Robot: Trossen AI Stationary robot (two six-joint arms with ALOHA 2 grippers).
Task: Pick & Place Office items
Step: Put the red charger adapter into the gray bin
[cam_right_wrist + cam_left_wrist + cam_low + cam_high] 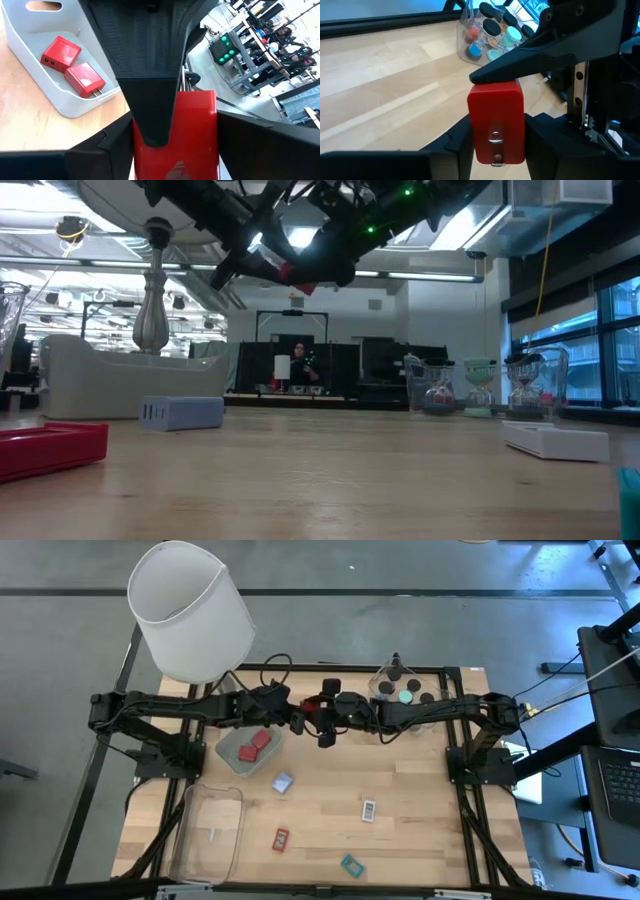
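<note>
Red rectangular plastic charger block (496, 122) held mid-air above worktop (420, 790), between both arms. Left fingers (457, 145) clamp its sides; right fingers (530, 57) grip its top. Handover: one should release only once the other holds firm.

Red block (496, 122) btwn dark pincers; 2 red blocks (72, 67) in grey tray (30, 40); wht lampshade (190, 610).

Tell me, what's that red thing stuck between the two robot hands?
A red block, held up in mid-air between the left gripper and the right gripper. Both wrist views show fingers on it.
</note>
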